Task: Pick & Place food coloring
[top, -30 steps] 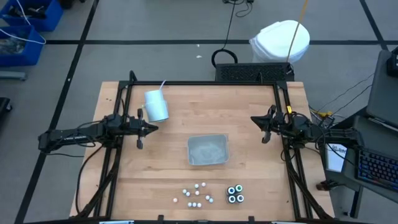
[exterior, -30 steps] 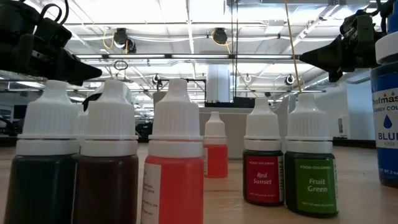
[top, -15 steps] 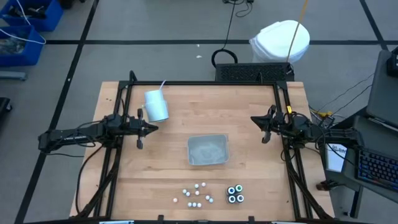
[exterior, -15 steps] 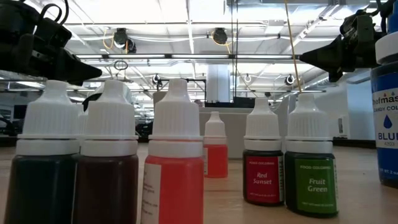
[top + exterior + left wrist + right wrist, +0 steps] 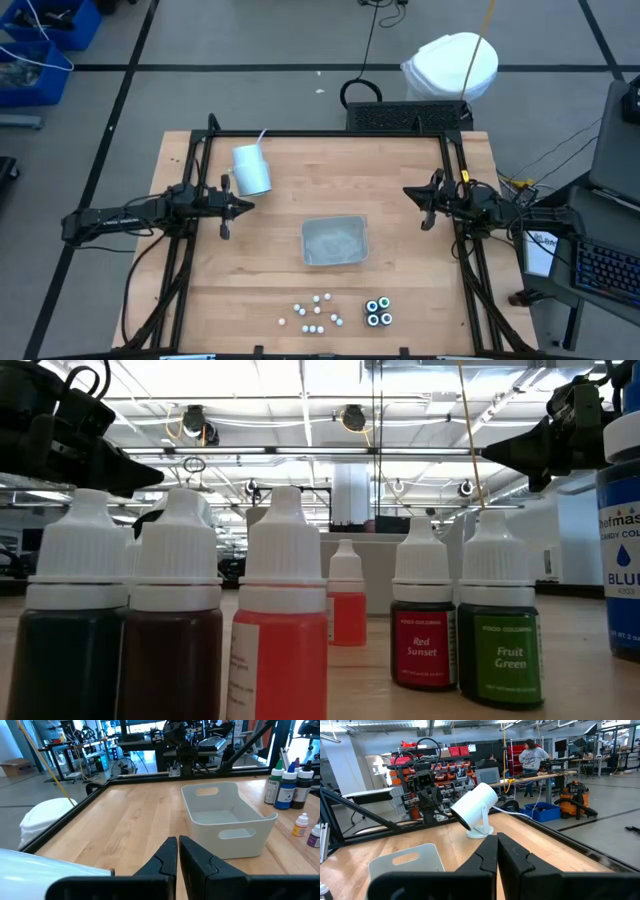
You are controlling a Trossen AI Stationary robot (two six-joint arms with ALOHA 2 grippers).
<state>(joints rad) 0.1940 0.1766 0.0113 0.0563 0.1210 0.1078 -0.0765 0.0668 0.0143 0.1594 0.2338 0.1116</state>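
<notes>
Both arms wait. The left claw (image 5: 243, 207) and right claw (image 5: 409, 193) are squeezed shut, holding nothing. The food coloring (image 5: 318, 314) sits on the tabletop (image 5: 400, 160), well in front of both claws, past the tray (image 5: 335, 241).

The middle of the counter (image 5: 400, 190) is taken by the grey tray (image 5: 334, 241). At 6 o'clock from the tray stand the food coloring bottles (image 5: 316, 311), close together. At 10 o'clock the white lamp (image 5: 251, 169) blocks the way. Between tray and bottles, and at 3 o'clock, the wood is free.
</notes>
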